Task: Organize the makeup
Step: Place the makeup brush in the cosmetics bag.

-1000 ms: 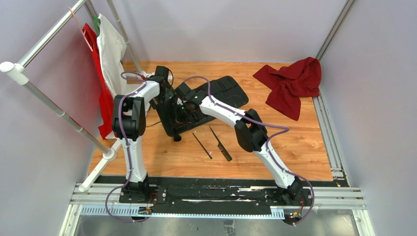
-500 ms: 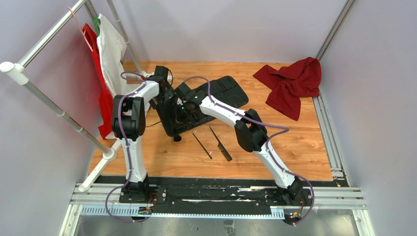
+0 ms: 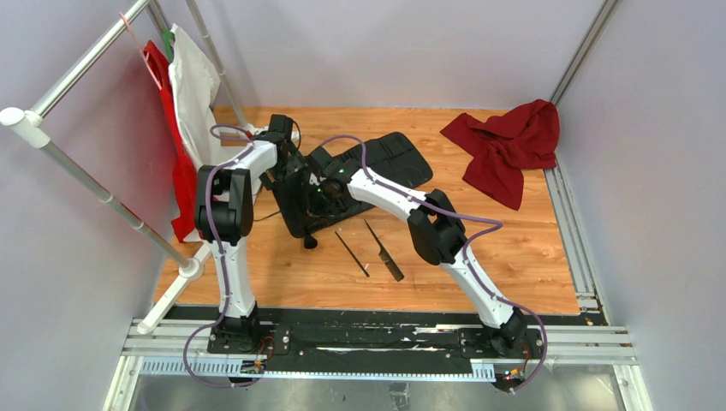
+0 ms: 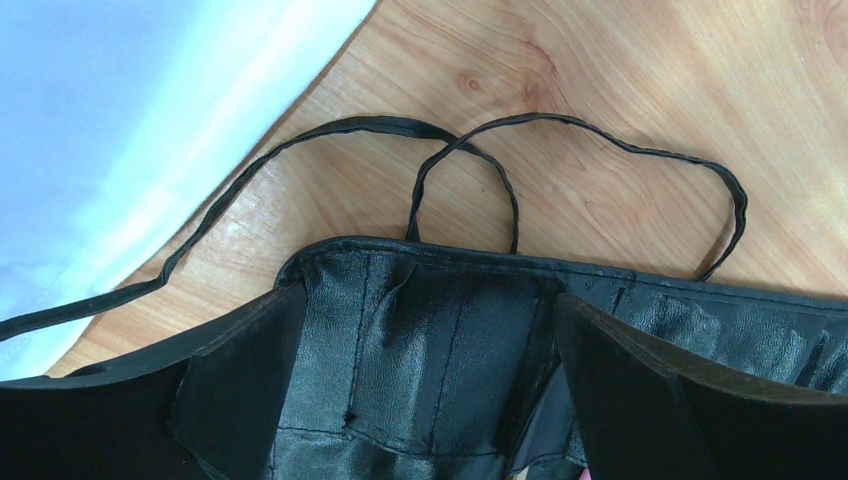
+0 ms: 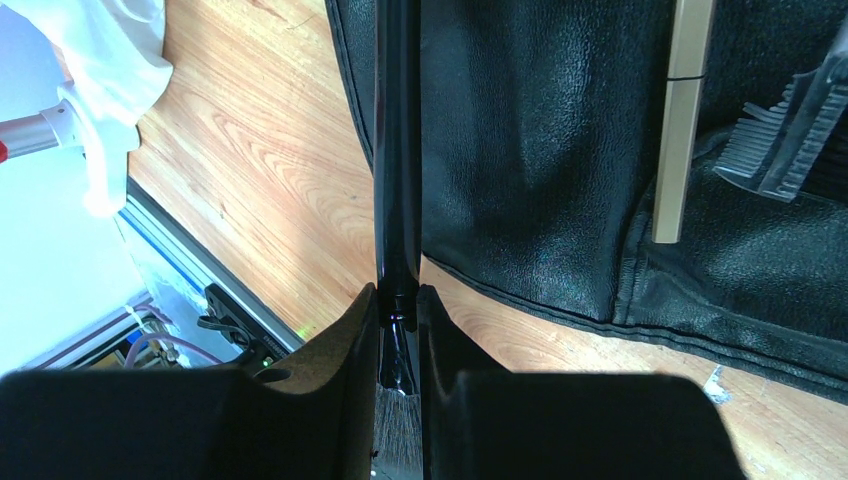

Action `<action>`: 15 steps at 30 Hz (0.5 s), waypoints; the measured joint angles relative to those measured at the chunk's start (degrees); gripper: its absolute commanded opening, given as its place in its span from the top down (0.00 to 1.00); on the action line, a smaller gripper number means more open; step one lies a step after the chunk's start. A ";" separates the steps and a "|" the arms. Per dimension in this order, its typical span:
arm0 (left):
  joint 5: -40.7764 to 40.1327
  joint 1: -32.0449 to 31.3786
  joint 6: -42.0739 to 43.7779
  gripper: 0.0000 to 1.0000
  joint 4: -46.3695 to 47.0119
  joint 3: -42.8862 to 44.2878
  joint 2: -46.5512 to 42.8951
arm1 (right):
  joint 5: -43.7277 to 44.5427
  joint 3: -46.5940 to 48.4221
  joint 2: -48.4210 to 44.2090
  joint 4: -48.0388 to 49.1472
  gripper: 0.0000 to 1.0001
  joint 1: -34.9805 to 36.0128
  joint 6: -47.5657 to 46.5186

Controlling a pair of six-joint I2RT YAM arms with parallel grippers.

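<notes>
A: Right gripper (image 5: 398,305) state?
B: It is pinching narrow on a black-handled brush (image 5: 397,150), just past the bristles (image 5: 398,430).
A: Which way is it pointing?
B: The long axis is running in line with the fingers. The handle is pointing away from the wrist, and the bristle end is sitting back between the fingers. The handle is running along the edge of the black case (image 5: 530,150), with bare table (image 5: 260,190) on its other side.
A: Anything in the way?
B: A tan-handled brush (image 5: 683,120) is lying on the case, roughly parallel and apart from it. A toothed comb (image 5: 785,140) is sitting tilted just beside that one.
A: Left gripper (image 4: 430,300)?
B: It is standing wide open over the case's end. I can't tell if it is touching. The cord (image 4: 600,135) is looping on the wood beyond.
A: Rest of the makeup?
B: A loose brush (image 3: 352,253) and a black comb (image 3: 383,249) are lying near of the case, between the arms. They are side by side, both running far-left to near-right. A red cloth (image 3: 509,145) is lying far right and a garment rack (image 3: 94,184) is standing left, both well apart.
</notes>
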 measured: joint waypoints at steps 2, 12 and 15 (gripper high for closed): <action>0.02 0.00 0.00 0.02 0.02 -0.02 0.00 | -0.02 -0.20 0.00 0.02 0.99 0.00 0.02; 0.46 0.00 0.09 0.02 1.95 -1.84 -1.05 | -0.28 -1.18 0.00 0.28 0.99 0.00 0.00; 0.50 0.00 0.17 0.02 2.45 -2.27 -1.27 | -0.42 -1.42 0.00 0.42 0.99 0.00 0.00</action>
